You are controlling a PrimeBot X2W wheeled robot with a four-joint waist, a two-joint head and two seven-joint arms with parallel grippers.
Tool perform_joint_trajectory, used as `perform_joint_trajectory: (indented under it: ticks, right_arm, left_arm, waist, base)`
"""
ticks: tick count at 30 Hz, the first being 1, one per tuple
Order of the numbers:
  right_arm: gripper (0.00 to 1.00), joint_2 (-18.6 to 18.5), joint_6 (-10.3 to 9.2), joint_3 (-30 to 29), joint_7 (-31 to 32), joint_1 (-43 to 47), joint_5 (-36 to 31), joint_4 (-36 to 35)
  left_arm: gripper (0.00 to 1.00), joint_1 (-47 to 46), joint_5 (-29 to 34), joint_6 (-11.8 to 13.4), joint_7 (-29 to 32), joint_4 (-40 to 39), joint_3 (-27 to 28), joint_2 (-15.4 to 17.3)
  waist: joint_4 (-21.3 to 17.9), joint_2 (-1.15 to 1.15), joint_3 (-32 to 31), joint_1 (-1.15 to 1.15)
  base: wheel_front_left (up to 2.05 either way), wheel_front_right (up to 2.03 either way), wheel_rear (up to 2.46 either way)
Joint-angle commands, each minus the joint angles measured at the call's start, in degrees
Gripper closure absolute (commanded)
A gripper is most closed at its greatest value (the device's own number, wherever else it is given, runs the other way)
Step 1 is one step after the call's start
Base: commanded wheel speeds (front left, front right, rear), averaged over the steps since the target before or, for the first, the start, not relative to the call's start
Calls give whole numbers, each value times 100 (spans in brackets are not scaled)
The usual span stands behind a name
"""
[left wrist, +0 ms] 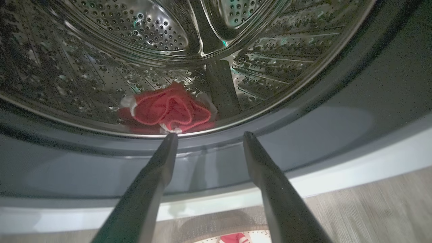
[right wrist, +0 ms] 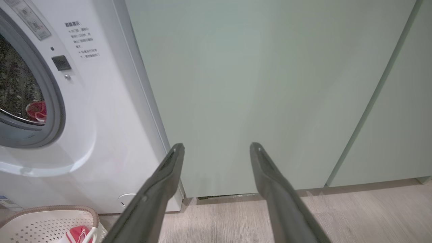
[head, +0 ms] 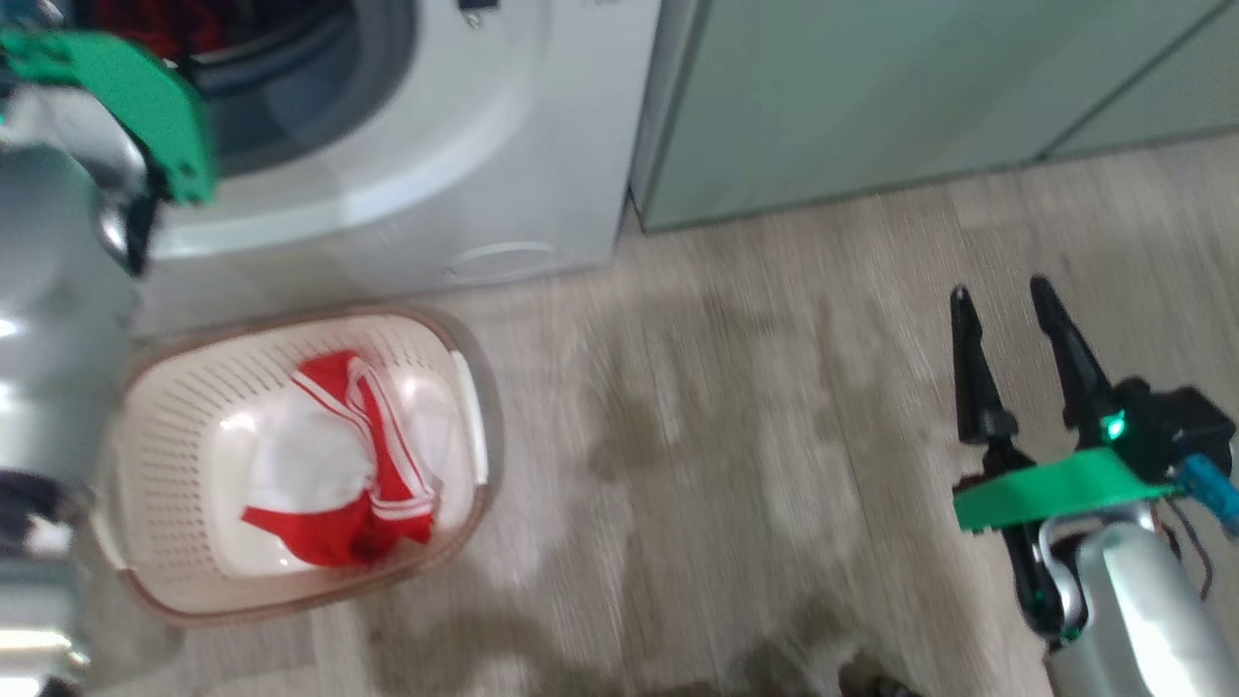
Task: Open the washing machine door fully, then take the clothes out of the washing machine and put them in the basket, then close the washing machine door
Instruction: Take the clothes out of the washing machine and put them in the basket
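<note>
Your left gripper (left wrist: 210, 134) is right at the mouth of the washing machine (right wrist: 111, 101), fingers spread wide with nothing between them. They point at one red garment (left wrist: 168, 108) lying low in the steel drum (left wrist: 135, 33). A second red-and-white garment (head: 339, 465) sits in the basket (head: 165, 426), on the floor (head: 736, 436) just in front of the machine. So two pieces, one in each spot. Your right gripper (head: 1000, 287) hangs over the floor well off to the side, fingers wide apart too, holding nothing.
</note>
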Motion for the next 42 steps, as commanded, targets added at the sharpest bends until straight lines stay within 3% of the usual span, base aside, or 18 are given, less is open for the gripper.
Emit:
perform_joint_trajectory:
  ticks: [1,11,30,31,33,42]
  right_arm:
    - [0,4,36,127,-36,-146,-23,-201]
    - [0,131,36,120,-36,-561,-35,-310]
    - [0,311,36,275,-36,-772,29,-388]
    - [0,317,36,271,-36,-772,35,-385]
    - [0,327,36,257,-36,-773,42,-378]
    - [0,329,36,165,-36,-739,38,-292]
  left_arm:
    - [0,-379,85,83,34,-65,68,369]
    - [0,-1625,451,261,233,524,-205,889]
    - [0,-2569,722,485,610,1202,-473,1839]
    - [15,-2576,716,466,589,1215,-477,1884]
    - [100,-2578,725,407,585,1243,-514,1938]
    - [100,-2253,611,284,211,1324,-582,1718]
  waist:
    - [-280,0,444,0]
    - [-708,0,1411,0]
    - [-1194,0,2200,0]
    - [-1202,0,2211,0]
    - [-1205,0,2224,0]
    - [-1015,0,1963,0]
  base:
    - [0,0,0]
    - [0,0,0]
    - [0,0,0]
    - [0,0,0]
    - [0,0,0]
    - [0,0,0]
